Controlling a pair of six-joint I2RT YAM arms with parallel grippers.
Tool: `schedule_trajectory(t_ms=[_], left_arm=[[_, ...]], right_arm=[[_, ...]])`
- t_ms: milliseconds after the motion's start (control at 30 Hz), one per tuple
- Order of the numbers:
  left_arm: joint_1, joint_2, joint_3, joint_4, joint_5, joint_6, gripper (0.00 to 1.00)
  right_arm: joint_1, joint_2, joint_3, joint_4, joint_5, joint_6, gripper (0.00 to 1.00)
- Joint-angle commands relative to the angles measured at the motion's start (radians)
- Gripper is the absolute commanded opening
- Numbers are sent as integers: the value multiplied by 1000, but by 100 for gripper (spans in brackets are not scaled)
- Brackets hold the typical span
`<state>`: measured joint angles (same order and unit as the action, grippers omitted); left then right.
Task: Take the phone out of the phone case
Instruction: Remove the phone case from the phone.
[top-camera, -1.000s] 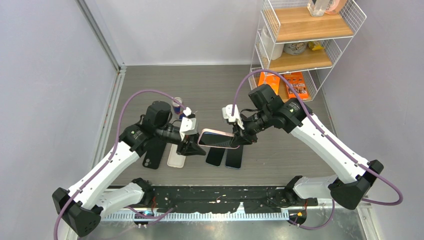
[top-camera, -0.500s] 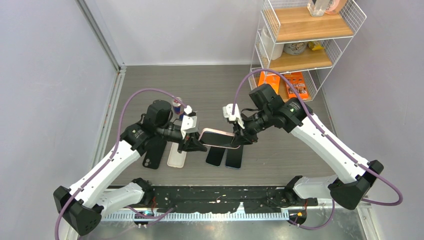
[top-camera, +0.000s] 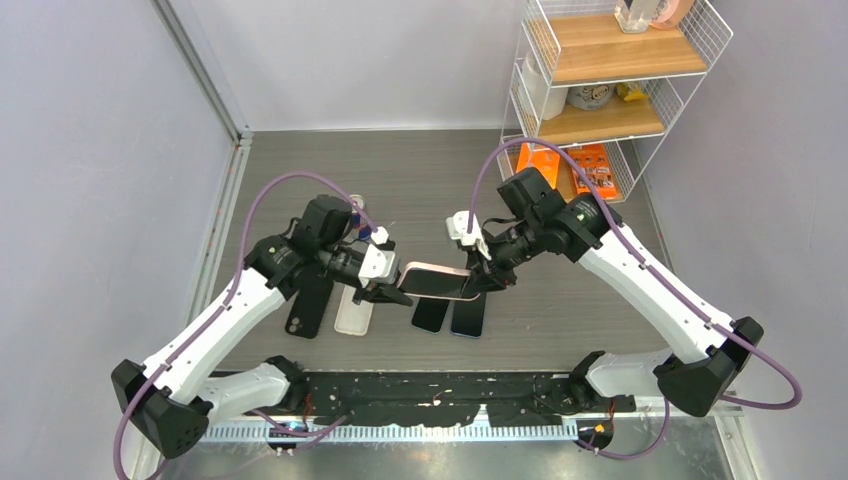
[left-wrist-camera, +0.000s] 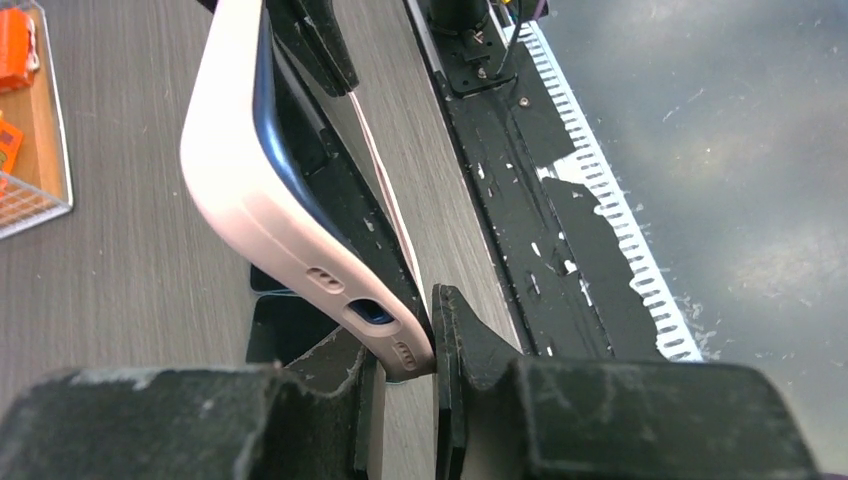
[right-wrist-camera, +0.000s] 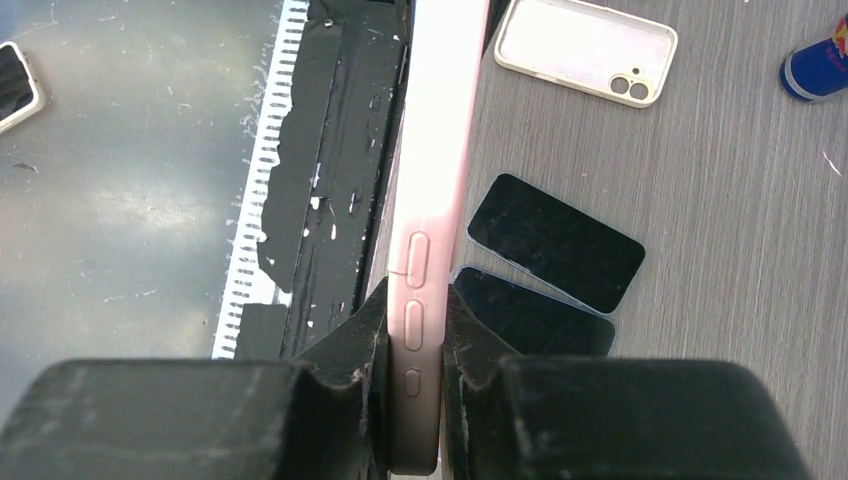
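Right gripper (right-wrist-camera: 415, 310) clamps pink phone case (right-wrist-camera: 440, 150) at side edge; left gripper (left-wrist-camera: 405, 342) pinches its bottom corner; case midair over dark phones (right-wrist-camera: 555, 240).

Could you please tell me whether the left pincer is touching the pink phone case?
Touching. The left wrist view shows the left pincer closed on the bottom corner of the pink phone case, both fingers pressed against it.
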<state>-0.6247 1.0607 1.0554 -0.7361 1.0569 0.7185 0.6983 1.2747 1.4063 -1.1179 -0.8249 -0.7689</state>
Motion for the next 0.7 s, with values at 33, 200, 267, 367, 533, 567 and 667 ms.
schedule_trajectory(t_ms=[33,200,267,367,533,567,667], left_arm=[[-5,42,95,-145,38,272,0],[-6,84,156,-219,33,389,0],[-8,99,182,-255,23,443,0],[-13,122,224,-310,3,505,0],[-25,152,278,-377,-35,595,0],[-27,157,285,-388,-41,609,0],[-34,170,300,-410,-58,646,0]], right_arm=[[7,-11,17,-51,-157,-80,5],[7,-3,11,-83,-183,-107,5],[7,-1,10,-93,-192,-114,5],[8,-2,6,-102,-203,-123,5],[9,1,2,-106,-219,-131,5],[8,3,2,-108,-221,-132,5],[9,13,0,-112,-229,-138,5]])
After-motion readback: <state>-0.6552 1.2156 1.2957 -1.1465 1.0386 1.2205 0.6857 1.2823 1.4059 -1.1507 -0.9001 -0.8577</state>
